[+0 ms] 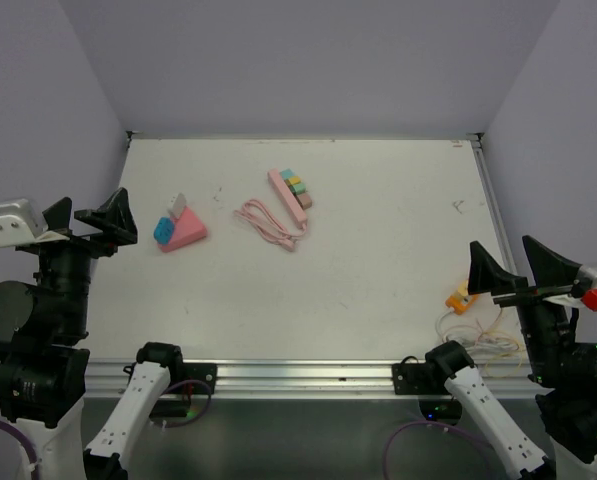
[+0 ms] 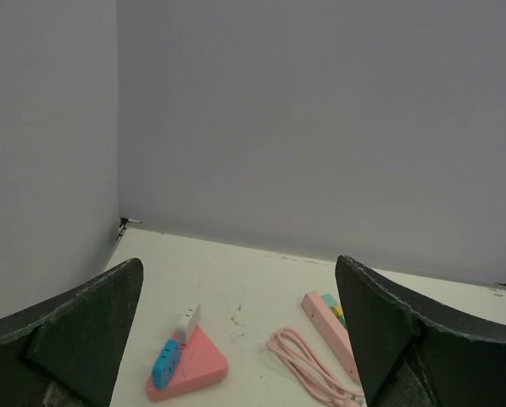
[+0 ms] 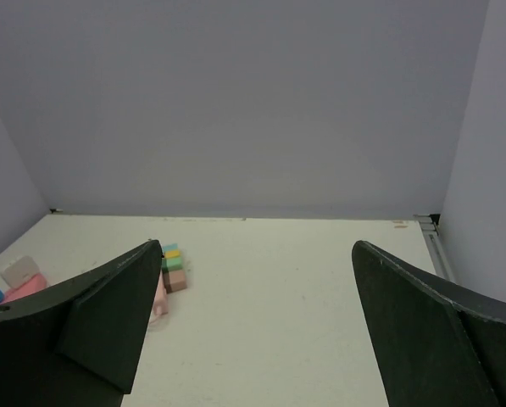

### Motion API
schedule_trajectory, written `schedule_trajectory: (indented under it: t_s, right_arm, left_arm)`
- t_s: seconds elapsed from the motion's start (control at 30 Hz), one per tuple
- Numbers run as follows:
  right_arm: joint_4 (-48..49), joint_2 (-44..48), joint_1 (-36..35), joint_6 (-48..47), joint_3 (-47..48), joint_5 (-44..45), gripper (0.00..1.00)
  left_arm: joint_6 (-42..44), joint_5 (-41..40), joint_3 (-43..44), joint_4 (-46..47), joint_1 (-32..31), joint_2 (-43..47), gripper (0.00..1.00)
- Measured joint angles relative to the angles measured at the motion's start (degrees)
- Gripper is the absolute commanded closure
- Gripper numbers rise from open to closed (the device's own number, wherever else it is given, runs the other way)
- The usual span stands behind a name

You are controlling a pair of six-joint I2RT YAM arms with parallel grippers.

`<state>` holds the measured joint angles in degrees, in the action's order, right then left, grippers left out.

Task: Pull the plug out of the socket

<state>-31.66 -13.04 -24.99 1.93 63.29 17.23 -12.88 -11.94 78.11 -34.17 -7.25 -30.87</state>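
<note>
A pink triangular socket block (image 1: 188, 235) lies at the left of the table with a blue plug (image 1: 164, 231) and a white plug (image 1: 178, 206) stuck in it. It also shows in the left wrist view (image 2: 197, 366) with the blue plug (image 2: 166, 363) and white plug (image 2: 189, 324). A pink power strip (image 1: 285, 192) carries several coloured plugs (image 1: 297, 186). My left gripper (image 1: 86, 218) is open and empty, raised left of the block. My right gripper (image 1: 518, 270) is open and empty, raised at the far right.
A coiled pink cable (image 1: 268, 222) lies beside the strip. An orange connector (image 1: 461, 298) with a loose white cable (image 1: 478, 338) lies at the right front. Purple walls close the table on three sides.
</note>
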Motion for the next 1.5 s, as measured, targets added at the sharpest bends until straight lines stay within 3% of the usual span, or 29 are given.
schedule_trajectory:
  t_s: [0.33,0.63,1.23,1.4,1.5]
  right_arm:
    - [-0.09,-0.63,0.0,0.94,-0.76,-0.42,0.01]
    - [-1.99,-7.8,0.0,5.62,-1.73,-0.26,0.01]
    - [-22.29,-37.48,0.33,37.79,-11.93,21.49,0.01]
    - [-24.09,-40.44,5.33,43.1,-15.56,22.75,0.01]
    - [-22.69,-41.35,12.92,43.74,-18.58,20.5,0.01]
  left_arm:
    - [-0.02,0.66,-0.81,0.28,0.0,0.09,0.01]
    - [-0.22,2.29,-4.13,0.74,-0.02,0.31,0.0]
    - [-1.27,4.76,-21.64,4.24,0.0,1.11,0.0]
    - [-1.03,5.46,-28.28,5.38,-0.02,0.94,0.0]
    - [-1.03,5.92,-32.72,7.17,-0.02,1.18,0.01]
